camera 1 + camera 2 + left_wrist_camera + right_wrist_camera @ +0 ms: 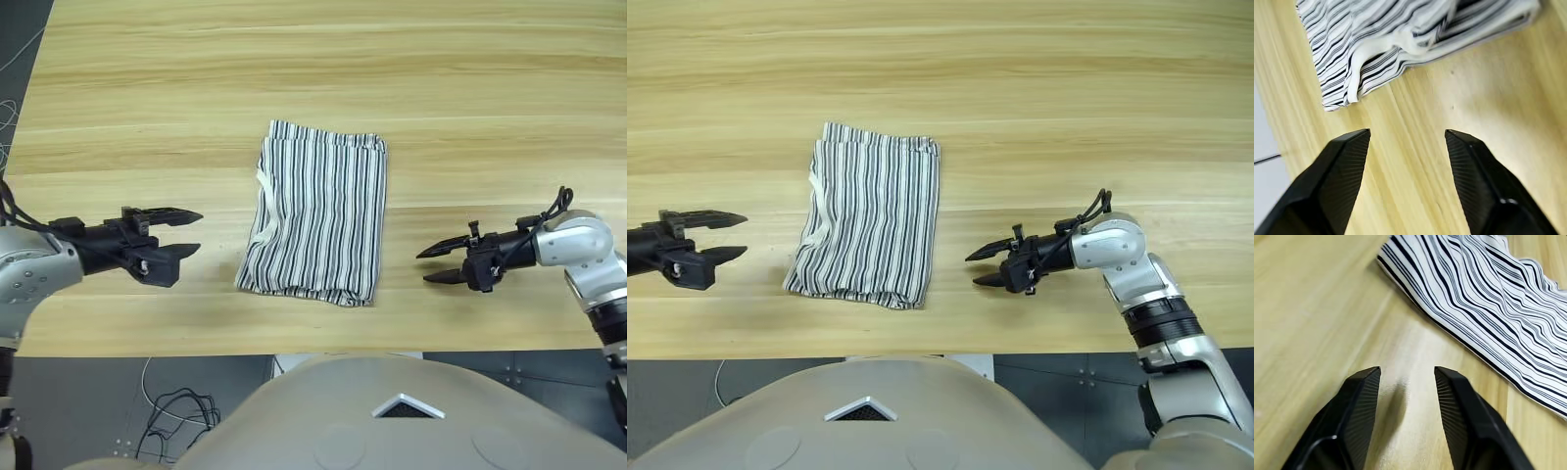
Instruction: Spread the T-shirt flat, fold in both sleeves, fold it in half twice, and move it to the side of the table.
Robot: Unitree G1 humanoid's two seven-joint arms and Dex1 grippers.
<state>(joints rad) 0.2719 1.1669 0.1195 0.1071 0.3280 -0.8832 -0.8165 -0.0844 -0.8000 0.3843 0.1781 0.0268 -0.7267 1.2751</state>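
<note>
The striped black-and-white T-shirt [319,212] lies folded into a narrow rectangle in the middle of the wooden table [313,78]. Its white collar edge shows along the left side. My left gripper [186,233] hovers open a short way left of the shirt, with nothing between its fingers [1347,161]. On the other side my right gripper [431,265] is open too, a little right of the shirt's near corner. Both wrist views show the striped cloth [1488,298] just beyond the fingertips [1364,396], not touching them.
The table's near edge [196,351] runs just below both grippers, with dark floor and cables [181,406] beyond it. Bare wood stretches behind the shirt and to both sides.
</note>
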